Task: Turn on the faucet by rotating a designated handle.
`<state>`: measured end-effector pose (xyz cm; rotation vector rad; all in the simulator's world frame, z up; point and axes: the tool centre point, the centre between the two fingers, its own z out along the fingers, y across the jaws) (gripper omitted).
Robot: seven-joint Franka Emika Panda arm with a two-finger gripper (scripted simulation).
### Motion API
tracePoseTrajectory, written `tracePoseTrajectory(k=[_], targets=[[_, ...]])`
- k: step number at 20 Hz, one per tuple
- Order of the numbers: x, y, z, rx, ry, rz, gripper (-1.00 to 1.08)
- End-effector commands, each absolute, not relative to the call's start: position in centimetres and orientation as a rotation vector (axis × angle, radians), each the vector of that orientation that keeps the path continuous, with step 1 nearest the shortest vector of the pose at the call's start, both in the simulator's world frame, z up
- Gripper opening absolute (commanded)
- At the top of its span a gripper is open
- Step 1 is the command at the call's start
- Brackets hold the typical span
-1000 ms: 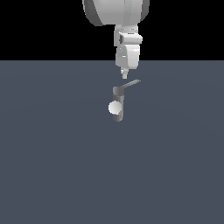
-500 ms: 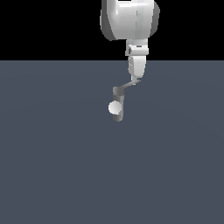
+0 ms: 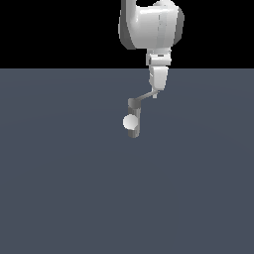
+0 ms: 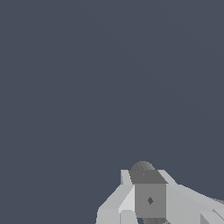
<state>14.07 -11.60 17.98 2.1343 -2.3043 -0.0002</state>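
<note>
A flat slate-blue floor (image 3: 59,188) runs back to a black backdrop, with a small grey faucet (image 3: 134,119) standing near the middle. Its thin handle (image 3: 144,97) angles up toward the exterior view's right, where the white arm's gripper (image 3: 156,94) meets its outer end. The fingers look drawn together, though their grip cannot be made out.

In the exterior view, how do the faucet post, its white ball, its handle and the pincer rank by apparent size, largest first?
1. Pincer, though nearness to the camera is unknown.
2. Faucet post.
3. Handle, shorter than the post and much thinner.
4. White ball.
</note>
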Motion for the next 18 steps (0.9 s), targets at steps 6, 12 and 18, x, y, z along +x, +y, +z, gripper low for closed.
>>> tracePoseTrajectory(k=[6,12,18], targets=[[14.0,-11.3,18.2,2.145,-2.295,0.000,-1.00],[12.9,-11.3,18.2,2.145,-2.295,0.000,-1.00],[11.4,-11.4,18.2,2.145,-2.295,0.000,-1.00]])
